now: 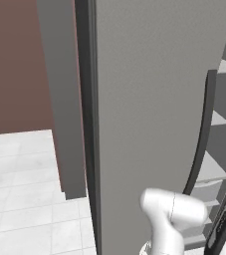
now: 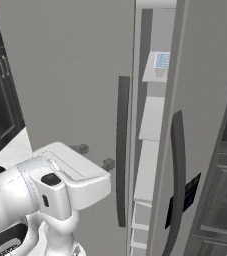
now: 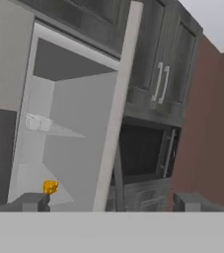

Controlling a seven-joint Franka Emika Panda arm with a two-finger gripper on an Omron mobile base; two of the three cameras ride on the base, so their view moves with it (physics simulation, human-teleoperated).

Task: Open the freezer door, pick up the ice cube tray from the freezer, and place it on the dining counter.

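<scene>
Hanging open and empty, gripper (image 2: 95, 156) is being held near handle (image 2: 122, 150); door (image 2: 70, 75) is wide open.

Flat even rendered light, no glare; soft coarse pixelation throughout; freezer (image 3: 69, 128) interior faintly shaded
</scene>
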